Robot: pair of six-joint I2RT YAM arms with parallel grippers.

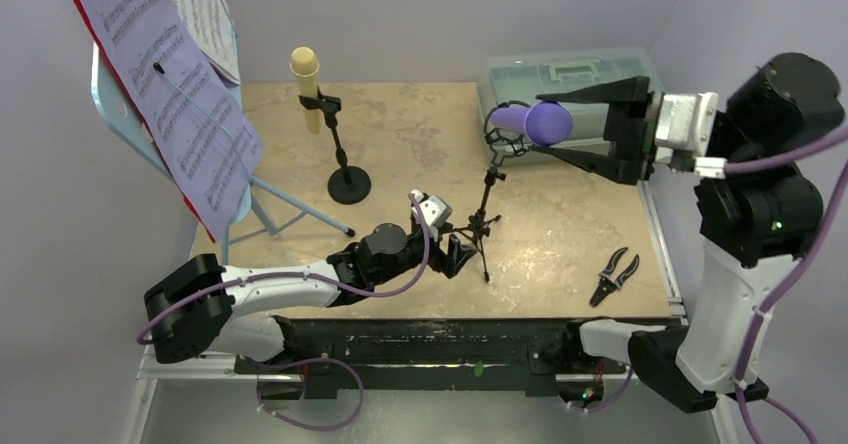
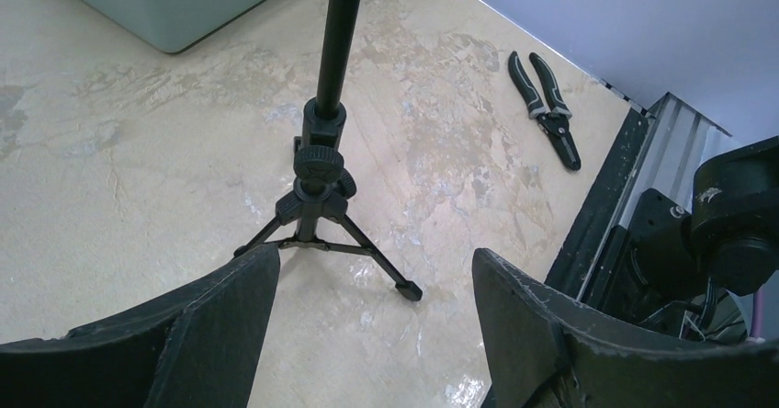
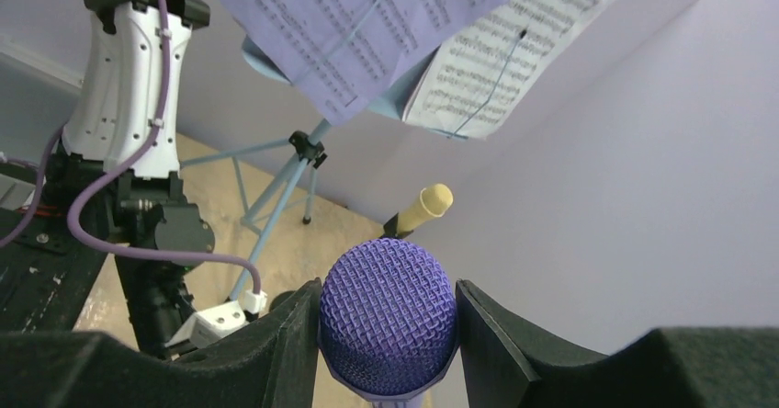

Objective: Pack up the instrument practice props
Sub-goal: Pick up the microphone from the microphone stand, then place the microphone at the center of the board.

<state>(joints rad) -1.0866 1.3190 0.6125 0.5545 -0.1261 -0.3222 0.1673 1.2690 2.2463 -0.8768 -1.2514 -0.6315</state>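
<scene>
The right gripper (image 3: 386, 290) is clenched on the mesh head of the purple microphone (image 1: 540, 122), which sits just right of the table's centre atop its tripod mic holder (image 2: 317, 164), presumably to pull it free. The left gripper (image 2: 375, 261) gapes released just beside the holder's legs, likely to steady them.

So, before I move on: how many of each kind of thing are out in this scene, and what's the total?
Microphones: 2, purple microphone, cream microphone
Mic stands: 2, tripod stand, round-base stand
Sheet music pages: 2, front page, back page
Music rest: 1
Red folder: 1
Plastic box: 1
Pliers: 1
Total: 10
</scene>
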